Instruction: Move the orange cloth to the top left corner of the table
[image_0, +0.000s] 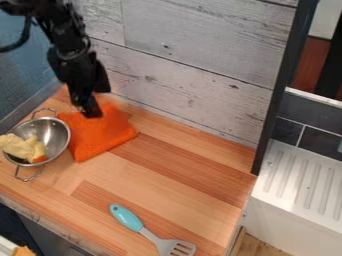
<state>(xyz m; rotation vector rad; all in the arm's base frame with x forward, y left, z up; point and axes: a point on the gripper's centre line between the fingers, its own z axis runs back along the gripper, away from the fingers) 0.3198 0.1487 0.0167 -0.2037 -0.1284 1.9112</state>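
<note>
Wood strips in light and darker brown make up the table (167, 165), and behind it I see a wall (200, 60) of big pale gray boards. My black gripper (91, 113) hangs down at the back left part of the table, with its tips right over the orange cloth (100, 135). I cannot tell how far open it is, or if it has hold of the cloth. The cloth lies on the table under the gripper and spreads out to the right of it and toward me. Some of it bunches up behind the tips, and the near part lies flatter.

To the left of the gripper and a bit nearer to me sits a shiny metal bowl (60, 134) with two wire handles. Yellow food (23, 146) is inside it. The bowl is just beside the cloth, but I can't tell if they touch. Well apart from the gripper, near the front and to the right, lies a spatula (127, 218). Its blue handle points back toward the gripper, and its gray end has slots. Far to the right of the gripper, past a black post (270, 110), I see a white rack (300, 175) with long grooves.
</note>
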